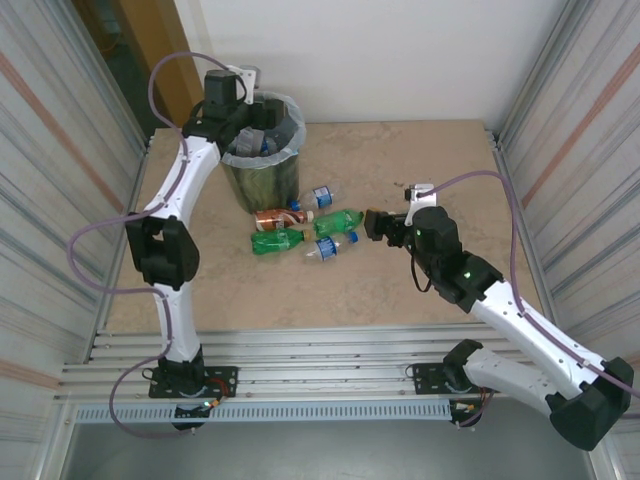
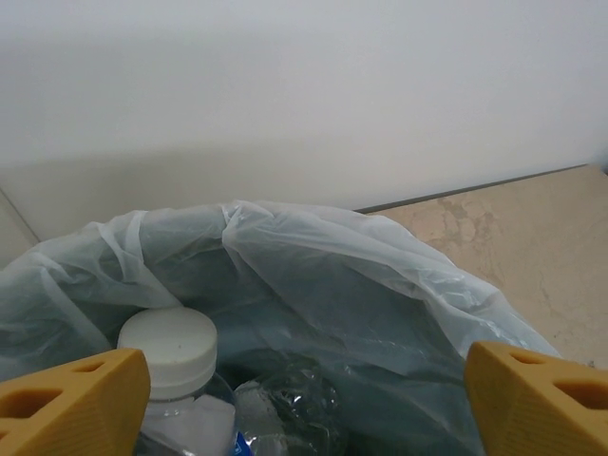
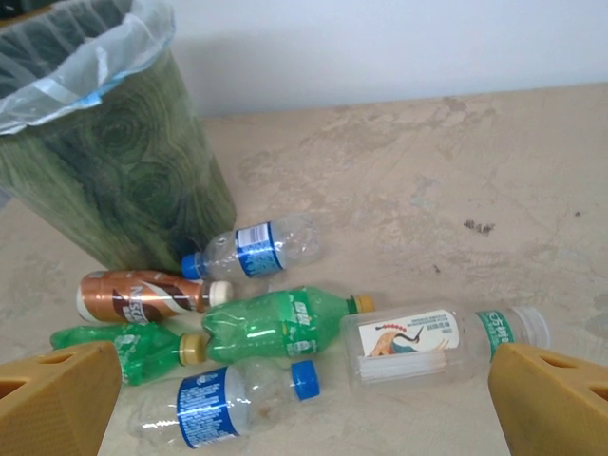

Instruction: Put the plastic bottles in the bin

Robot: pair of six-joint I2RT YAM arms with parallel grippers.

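Well, my right gripper (image 3: 304,408) hangs well above the middle of the tabletop (image 1: 430,290), jaws spread wide with nothing between them. Closest to it lies the white-labelled clear bottle (image 3: 442,342), on its side. Just beside that are a blue-labelled clear bottle (image 3: 223,399) and the larger green bottle (image 3: 280,323), all crowded together. Behind those lie a second green bottle (image 3: 104,344), a brown-orange bottle (image 3: 142,294) and another blue-labelled one (image 3: 256,249), the last with its cap close by the foot of the bin (image 3: 114,180).

I judge these plastic bottles to be empty: light, thin-walled and springy. They are round enough to roll, or to squirt away if pinched off-centre. The labelled waist looks like the best hold, taken across the barrel at its middle with the jaws square to the long axis. The neck is stiffer but narrow and slick. A hard squeeze would only crumple the wall, which does no harm here. The white-labelled bottle has open tabletop on its outer side, so it seems the easiest for my fingers to straddle.

Farther off, near the far edge of the tabletop and left of its middle, the bin stands upright with its pale liner (image 2: 313,266) folded over the rim. My left gripper (image 2: 304,408) hovers above its mouth, jaws parted and empty. Below it a white-capped bottle (image 2: 171,347) rests inside among other clear ones.
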